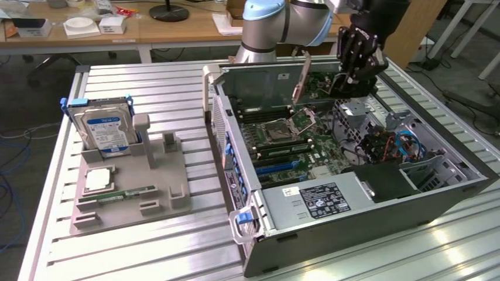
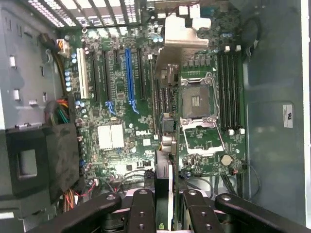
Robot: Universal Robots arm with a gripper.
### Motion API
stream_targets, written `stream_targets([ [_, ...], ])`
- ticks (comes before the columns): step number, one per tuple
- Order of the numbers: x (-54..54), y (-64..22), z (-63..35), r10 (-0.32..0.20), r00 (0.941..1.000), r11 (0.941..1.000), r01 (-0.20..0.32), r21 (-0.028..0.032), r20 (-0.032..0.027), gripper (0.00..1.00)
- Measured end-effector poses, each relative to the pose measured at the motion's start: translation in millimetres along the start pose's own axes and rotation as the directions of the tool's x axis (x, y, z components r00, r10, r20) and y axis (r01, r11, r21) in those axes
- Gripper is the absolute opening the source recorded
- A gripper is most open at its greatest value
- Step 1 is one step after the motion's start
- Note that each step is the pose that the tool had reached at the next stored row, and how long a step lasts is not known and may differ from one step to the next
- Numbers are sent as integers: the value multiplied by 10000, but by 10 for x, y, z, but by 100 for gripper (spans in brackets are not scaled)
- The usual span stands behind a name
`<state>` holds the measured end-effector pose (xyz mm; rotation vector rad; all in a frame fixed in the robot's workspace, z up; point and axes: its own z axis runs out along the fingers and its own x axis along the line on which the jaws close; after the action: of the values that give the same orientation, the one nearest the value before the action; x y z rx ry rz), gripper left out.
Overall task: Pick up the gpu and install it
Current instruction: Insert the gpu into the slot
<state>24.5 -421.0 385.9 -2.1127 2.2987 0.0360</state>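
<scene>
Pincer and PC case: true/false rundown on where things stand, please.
1. The hard drive stands upright in the grey fixture. True.
2. The pincer hangs over the fixture. False: it is over the open PC case.
3. The pincer grips the gpu, seen edge-on above the motherboard. True.
4. The CPU socket holds a chip. False: it is open and empty.
</scene>
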Motion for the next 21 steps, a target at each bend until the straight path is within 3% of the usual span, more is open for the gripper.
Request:
stream_targets([
  [5,9,8,1,-370,9993,9993,370,59,12,27],
  [12,43,92,1,-460,9989,9988,459,163,33,27],
  [21,78,200,1,-597,9982,9979,596,235,35,27],
])
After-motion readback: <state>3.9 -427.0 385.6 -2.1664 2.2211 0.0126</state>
